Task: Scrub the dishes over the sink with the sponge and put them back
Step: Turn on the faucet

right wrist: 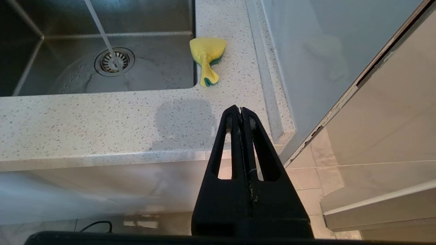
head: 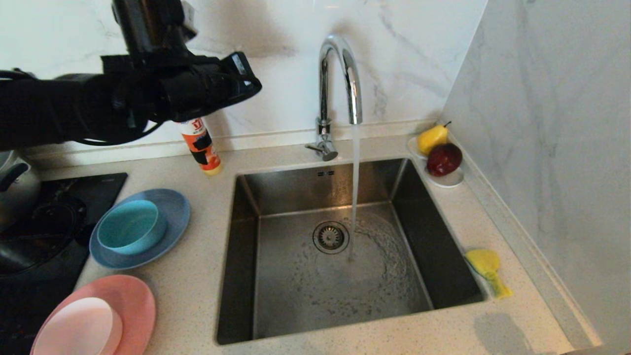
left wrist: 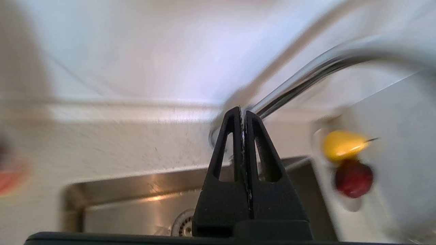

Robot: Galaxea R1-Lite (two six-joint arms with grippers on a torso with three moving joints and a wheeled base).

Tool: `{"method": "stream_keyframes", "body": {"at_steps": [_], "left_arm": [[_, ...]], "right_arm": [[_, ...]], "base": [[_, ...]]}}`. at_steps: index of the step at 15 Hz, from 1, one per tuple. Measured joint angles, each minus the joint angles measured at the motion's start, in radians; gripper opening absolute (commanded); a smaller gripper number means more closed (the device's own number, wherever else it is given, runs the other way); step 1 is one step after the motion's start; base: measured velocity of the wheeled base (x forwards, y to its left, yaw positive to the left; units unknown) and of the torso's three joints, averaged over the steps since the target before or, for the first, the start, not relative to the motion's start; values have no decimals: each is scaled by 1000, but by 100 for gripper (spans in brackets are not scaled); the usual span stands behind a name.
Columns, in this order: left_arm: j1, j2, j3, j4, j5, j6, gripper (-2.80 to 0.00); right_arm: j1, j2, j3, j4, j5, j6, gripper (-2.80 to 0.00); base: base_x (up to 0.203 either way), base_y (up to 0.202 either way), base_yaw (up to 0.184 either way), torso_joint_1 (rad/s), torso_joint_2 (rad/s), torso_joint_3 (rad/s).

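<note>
A teal bowl [head: 130, 227] sits in a blue plate [head: 172, 207] on the counter left of the sink [head: 296, 301]. In front of them a pale pink bowl [head: 79, 328] rests on a pink plate [head: 133, 301]. The yellow sponge [head: 485, 264] [right wrist: 207, 54] lies crumpled on the counter by the sink's right rim. My left gripper [head: 249, 84] [left wrist: 242, 110] hangs high over the back left counter, shut and empty, pointing toward the faucet [head: 340, 74]. My right gripper [right wrist: 241, 110] is shut and empty, parked above the counter's front edge.
Water [head: 354, 197] runs from the faucet into the basin near the drain [head: 330, 236]. An orange detergent bottle [head: 202, 148] stands under my left arm. A white dish [head: 446, 180] with a pear and red fruit sits at the back right. A steel pot [head: 15, 187] stands on the black cooktop [head: 98, 190].
</note>
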Motion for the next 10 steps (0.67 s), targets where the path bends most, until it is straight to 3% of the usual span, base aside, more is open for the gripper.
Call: {"method": "stream_keyframes", "body": {"at_steps": [6, 10], "left_arm": [[25, -459, 339, -3, 237, 183, -280], [64, -830, 645, 6, 289, 271, -280]], "right_arm": [[0, 0, 0, 0, 0, 0, -280], [0, 0, 0, 0, 0, 0, -280]], "base": [[0, 0, 0, 0, 0, 0], [0, 0, 0, 0, 0, 0]]}}
